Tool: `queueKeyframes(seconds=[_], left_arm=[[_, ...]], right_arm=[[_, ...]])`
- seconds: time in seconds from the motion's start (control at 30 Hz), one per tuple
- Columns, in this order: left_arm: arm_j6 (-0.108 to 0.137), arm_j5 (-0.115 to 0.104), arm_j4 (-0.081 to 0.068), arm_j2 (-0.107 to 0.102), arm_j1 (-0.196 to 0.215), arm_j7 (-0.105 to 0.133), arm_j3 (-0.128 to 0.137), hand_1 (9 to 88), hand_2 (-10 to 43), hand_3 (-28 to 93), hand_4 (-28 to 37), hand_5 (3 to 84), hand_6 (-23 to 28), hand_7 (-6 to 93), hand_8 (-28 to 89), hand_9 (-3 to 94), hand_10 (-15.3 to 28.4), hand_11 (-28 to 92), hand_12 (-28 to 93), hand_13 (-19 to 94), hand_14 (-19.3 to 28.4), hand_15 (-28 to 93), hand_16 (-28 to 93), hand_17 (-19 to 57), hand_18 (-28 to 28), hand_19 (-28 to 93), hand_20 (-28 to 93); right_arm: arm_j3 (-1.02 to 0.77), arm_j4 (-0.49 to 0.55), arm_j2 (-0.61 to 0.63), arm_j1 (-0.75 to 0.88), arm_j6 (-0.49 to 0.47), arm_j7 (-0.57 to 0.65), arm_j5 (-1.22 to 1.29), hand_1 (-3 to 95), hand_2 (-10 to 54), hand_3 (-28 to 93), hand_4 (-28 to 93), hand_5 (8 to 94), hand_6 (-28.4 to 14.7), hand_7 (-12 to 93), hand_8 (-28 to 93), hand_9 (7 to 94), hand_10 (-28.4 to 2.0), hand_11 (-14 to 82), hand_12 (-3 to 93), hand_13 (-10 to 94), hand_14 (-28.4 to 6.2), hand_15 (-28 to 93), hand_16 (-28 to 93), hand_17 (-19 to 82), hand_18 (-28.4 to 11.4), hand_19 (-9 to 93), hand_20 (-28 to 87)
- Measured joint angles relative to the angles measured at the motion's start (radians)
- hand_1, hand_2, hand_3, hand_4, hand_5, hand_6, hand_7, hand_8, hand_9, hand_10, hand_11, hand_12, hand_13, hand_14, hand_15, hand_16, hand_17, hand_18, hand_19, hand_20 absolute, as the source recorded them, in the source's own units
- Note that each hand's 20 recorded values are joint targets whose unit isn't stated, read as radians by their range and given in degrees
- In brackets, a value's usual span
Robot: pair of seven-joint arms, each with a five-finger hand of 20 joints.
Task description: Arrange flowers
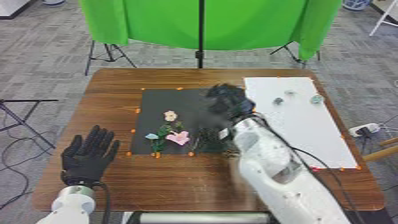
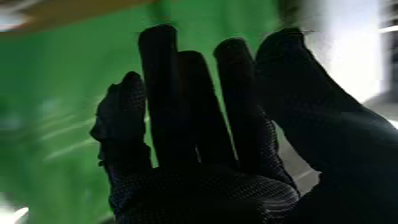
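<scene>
Pink flower (image 1: 179, 138) lies on the black mat (image 1: 155, 102); right hand (image 1: 229, 100), fingers straight, is toward the table's (image 1: 111, 95) far edge; left hand (image 1: 87, 155), fingers straight, near its left edge.

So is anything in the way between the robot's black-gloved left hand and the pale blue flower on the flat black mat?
Nothing visible is. From the black-gloved left hand, the way to the pale blue flower crosses brown wooden table, then the left edge of the flat black mat.
</scene>
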State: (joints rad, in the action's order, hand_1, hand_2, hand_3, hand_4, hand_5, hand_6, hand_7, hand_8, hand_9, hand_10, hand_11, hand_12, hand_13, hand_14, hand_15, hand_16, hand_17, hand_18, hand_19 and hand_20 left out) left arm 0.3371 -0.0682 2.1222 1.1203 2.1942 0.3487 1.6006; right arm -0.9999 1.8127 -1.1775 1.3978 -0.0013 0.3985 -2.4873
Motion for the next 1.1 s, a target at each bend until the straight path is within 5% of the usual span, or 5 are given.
queueKeyframes(seconds=[0.37, 0.73, 0.9, 1.0, 1.1], left_arm=[[0.0, -0.004, 0.007, 0.002, 0.013, 0.019, 0.003, 30.1, 12.6, 81, -28.3, 49.0, 11.0, 13.0, -10, 40.3, 16.1, 28, 12, 30, 16.6, 46, -9, -8.1, 14.7, 42, 17], [0.001, -0.005, 0.008, 0.004, 0.013, 0.02, 0.004, 29.5, 13.8, 81, -28.3, 47.2, 10.6, 13.0, -9, 39.4, 15.9, 28, 12, 30, 16.7, 46, -9, -8.1, 14.7, 42, 17], [0.021, -0.007, 0.011, 0.005, 0.013, 0.02, 0.002, 29.5, 14.0, 81, -28.3, 43.1, 10.2, 13.6, -10, 36.8, 15.9, 29, 12, 29, 16.8, 47, -9, -8.2, 14.7, 43, 18], [0.032, -0.014, 0.014, 0.006, 0.012, 0.02, 0.0, 29.5, 14.1, 81, -28.3, 45.1, 10.4, 13.9, -10, 38.2, 15.9, 29, 12, 29, 16.9, 47, -9, -8.2, 14.7, 42, 17], [0.032, -0.031, 0.016, 0.008, 0.011, 0.019, 0.0, 29.3, 14.5, 81, -28.3, 46.1, 10.7, 13.9, -10, 38.8, 16.1, 29, 12, 30, 17.0, 47, -9, -8.1, 14.8, 43, 17]], right_arm=[[-0.136, -0.296, 0.102, -0.146, -0.03, 0.084, -0.057, 46.2, -9.5, 87, -28, 54.7, -2.7, 17, -14, 44.2, -16.2, 9.5, 13.6, 38, -15.6, 42, 11, 26, -24.4, 84, 40], [-0.181, -0.312, 0.106, -0.126, -0.27, 0.117, -0.042, 46.9, -9.5, 84, -28, 49.4, -2.5, 16, -13, 46.0, -15.0, 10.5, 14.4, 49, -12.9, 43, 14, 29, -24.1, 84, 38], [-0.156, -0.329, 0.089, -0.106, -0.168, 0.106, -0.047, 53.2, -9.5, 72, -28, 66.8, 0.2, 21, -12, 68.2, -13.0, 18.8, 16.8, 63, -9.8, 42, 23, 31, -23.0, 85, 38], [-0.144, -0.333, 0.082, -0.109, -0.135, 0.103, -0.055, 62.7, -9.5, 65, -28, 77.4, 1.0, 31, -1, 85.4, -11.1, 9.7, 36.0, 72, -6.9, 37, 38, 33, -22.4, 86, 39], [-0.144, -0.332, 0.076, -0.115, -0.134, 0.104, -0.056, 63.7, -9.5, 66, -28, 79.2, 1.1, 34, 1, 87.8, -10.8, 10.2, 39.9, 74, -6.9, 38, 40, 34, -22.5, 87, 39]])
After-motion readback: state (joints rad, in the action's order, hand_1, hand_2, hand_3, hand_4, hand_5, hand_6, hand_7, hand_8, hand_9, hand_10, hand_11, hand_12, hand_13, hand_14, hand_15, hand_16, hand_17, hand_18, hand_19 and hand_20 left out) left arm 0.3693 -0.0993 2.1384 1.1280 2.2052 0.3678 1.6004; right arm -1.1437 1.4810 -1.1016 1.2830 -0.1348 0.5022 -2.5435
